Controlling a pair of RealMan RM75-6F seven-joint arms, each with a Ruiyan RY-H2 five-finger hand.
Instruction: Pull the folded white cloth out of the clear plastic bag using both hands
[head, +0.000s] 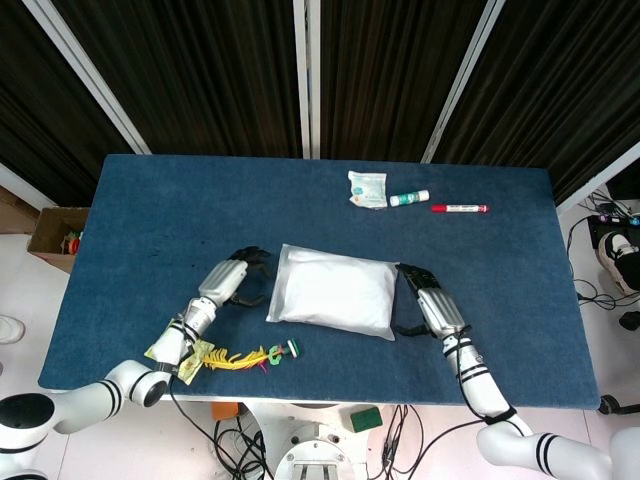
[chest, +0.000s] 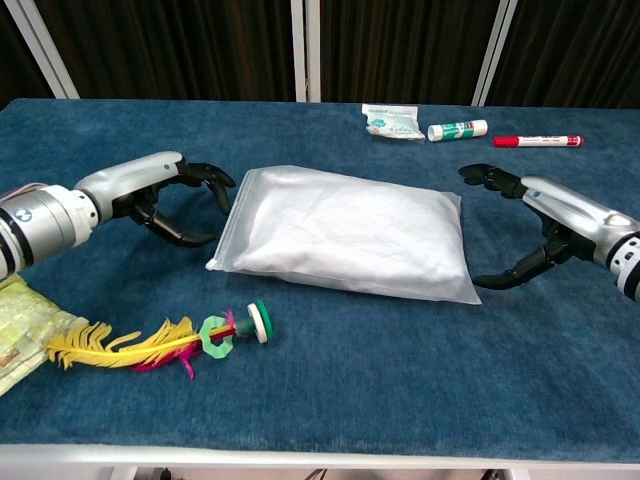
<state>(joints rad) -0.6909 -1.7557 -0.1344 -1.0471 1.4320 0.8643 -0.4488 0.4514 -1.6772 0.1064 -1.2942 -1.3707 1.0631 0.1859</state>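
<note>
A clear plastic bag (head: 333, 292) (chest: 345, 232) with the folded white cloth (chest: 350, 225) inside lies flat at the middle of the blue table (head: 140, 220). My left hand (head: 232, 279) (chest: 165, 190) hovers just left of the bag's left edge, fingers spread and curved toward it, holding nothing. Just off the bag's right edge, my right hand (head: 428, 302) (chest: 535, 225) is held open with its thumb low near the bag's right corner. Neither hand plainly touches the bag.
A yellow feather toy (chest: 165, 342) and a yellow-green packet (head: 180, 353) lie near the front left edge. At the back sit a wipes packet (head: 367, 188), a green-and-white tube (head: 409, 198) and a red marker (head: 459, 208).
</note>
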